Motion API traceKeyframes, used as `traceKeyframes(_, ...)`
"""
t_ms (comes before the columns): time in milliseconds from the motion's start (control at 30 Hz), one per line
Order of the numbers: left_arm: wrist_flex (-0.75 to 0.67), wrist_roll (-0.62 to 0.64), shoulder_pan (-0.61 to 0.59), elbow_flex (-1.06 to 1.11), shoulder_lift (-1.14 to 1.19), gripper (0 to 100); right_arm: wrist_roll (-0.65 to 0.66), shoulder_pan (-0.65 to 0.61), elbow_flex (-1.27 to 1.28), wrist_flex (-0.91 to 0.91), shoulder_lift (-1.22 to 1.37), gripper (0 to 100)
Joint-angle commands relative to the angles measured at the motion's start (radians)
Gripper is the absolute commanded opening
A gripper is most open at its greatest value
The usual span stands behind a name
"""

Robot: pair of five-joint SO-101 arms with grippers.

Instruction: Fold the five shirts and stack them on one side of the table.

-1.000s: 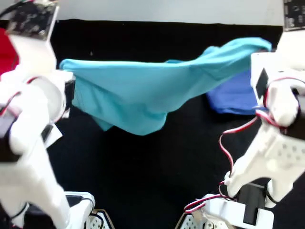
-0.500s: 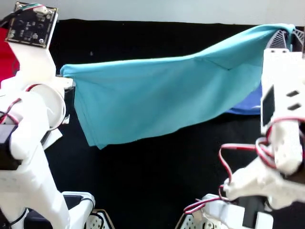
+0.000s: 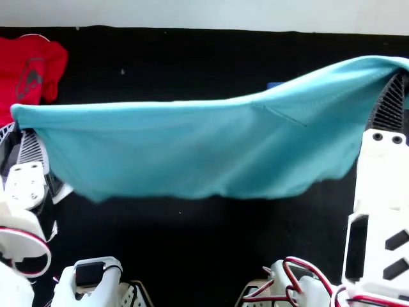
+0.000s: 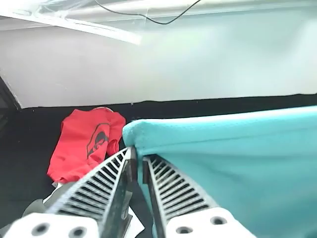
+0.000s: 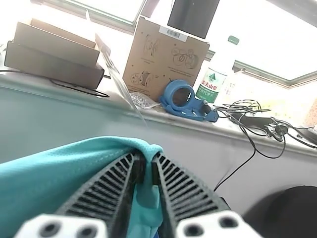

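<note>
A teal shirt (image 3: pixel 192 150) is held stretched in the air above a black table (image 3: pixel 211 249), spanning the high view from 9 o'clock to 2 o'clock. The left gripper (image 4: pixel 136 153) is clamped tight on one corner of the cloth at the 9 o'clock end. The right gripper (image 5: pixel 147 161) is pinched on the opposite corner, higher up, at 2 o'clock. Compared with a second ago, the shirt is lifted higher and pulled much wider: the sagging belly of cloth is drawn out into a nearly flat sheet, its lower hem hanging in a loose wavy line. A red shirt (image 3: pixel 32 67) is uncovered at 10 o'clock on the table, crumpled, and a sliver of a blue shirt (image 3: pixel 275 84) is glimpsed at 1 o'clock behind the teal cloth. The spread is judged to be preparation for laying the teal shirt flat, with most of the folding and stacking still to be done
</note>
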Motion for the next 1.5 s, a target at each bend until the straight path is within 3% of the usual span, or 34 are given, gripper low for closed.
traceKeyframes(0,0.005,-0.006,-0.008,-0.007,0.008,1,-0.012,0.012,-0.018,-0.027,-0.002,0.5)
traceKeyframes(233,0.009,-0.006,-0.008,0.01,-0.031,1,-0.006,0.015,-0.021,-0.027,-0.07,0.5)
traceKeyframes(567,-0.068,-0.006,-0.012,0.441,-0.228,1,-0.005,0.015,-0.019,-0.107,-0.13,0.5)
traceKeyframes(967,-0.127,-0.008,-0.015,0.456,-0.484,1,-0.005,0.015,-0.019,-0.111,-0.223,0.5)
traceKeyframes(1167,-0.129,-0.008,-0.015,0.492,-0.49,1,-0.008,0.015,-0.018,-0.108,-0.177,0.5)
traceKeyframes(1367,-0.222,-0.006,-0.015,0.693,-0.461,1,-0.009,0.01,-0.018,-0.104,-0.045,0.5)
traceKeyframes(1467,-0.241,-0.002,-0.015,0.691,-0.473,1,-0.009,0.008,-0.025,-0.104,-0.033,0.5)
